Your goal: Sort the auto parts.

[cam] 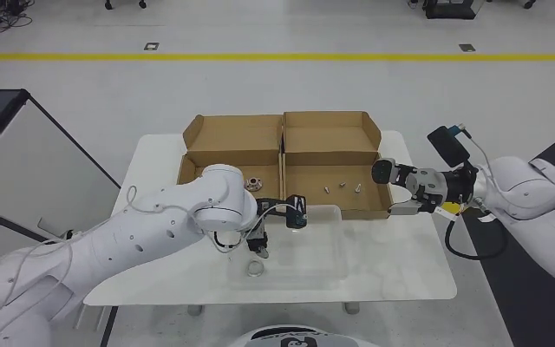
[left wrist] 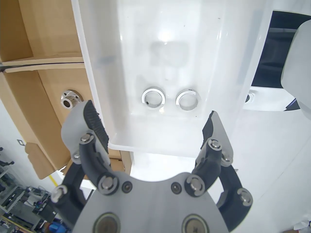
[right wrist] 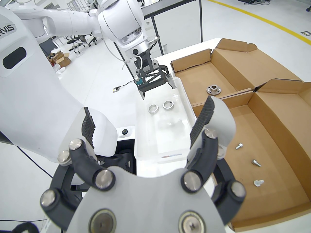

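Tray rim (left wrist: 155, 147) below spread left end effector (left wrist: 150, 109), seemingly untouched.

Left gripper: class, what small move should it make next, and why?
Probably lower onto one metal ring and close. The left gripper is open above the white tray, where two rings lie side by side, while a flanged hub and bolts already sit in the cardboard boxes.
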### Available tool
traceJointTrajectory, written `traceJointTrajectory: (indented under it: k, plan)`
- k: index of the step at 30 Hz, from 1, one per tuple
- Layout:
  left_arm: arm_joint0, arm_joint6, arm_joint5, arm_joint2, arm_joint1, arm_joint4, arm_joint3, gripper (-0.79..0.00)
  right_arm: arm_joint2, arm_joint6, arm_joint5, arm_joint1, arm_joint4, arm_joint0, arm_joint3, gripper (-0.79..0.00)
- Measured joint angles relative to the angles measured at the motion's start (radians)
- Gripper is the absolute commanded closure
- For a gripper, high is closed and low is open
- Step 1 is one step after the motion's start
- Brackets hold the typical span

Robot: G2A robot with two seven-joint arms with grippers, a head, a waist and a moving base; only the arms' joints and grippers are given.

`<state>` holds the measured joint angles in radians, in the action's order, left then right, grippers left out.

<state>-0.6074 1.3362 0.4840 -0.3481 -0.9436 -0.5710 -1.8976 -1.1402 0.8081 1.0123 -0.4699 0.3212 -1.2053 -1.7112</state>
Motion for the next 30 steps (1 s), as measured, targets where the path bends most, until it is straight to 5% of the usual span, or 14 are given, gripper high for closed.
traceJointTrajectory:
  k: [7,14,23,30]
  plan:
    - [0.021,-0.056,0.056,0.079,0.005,-0.077,-0.023,-0.785,0.000,0.000,0.000,0.000,0.000,0.000,0.000,-0.785]
    - [0.056,-0.083,0.083,0.146,-0.004,-0.065,0.059,-0.785,0.000,0.000,0.000,0.000,0.000,0.000,0.000,-0.785]
    - [0.061,-0.099,0.099,0.178,-0.035,-0.088,0.137,-0.462,0.000,0.000,0.000,0.000,0.000,0.000,0.000,-0.785]
    - [0.033,-0.075,0.075,0.178,-0.060,-0.132,0.184,-0.385,0.000,0.000,0.000,0.000,0.000,0.000,0.000,-0.785]
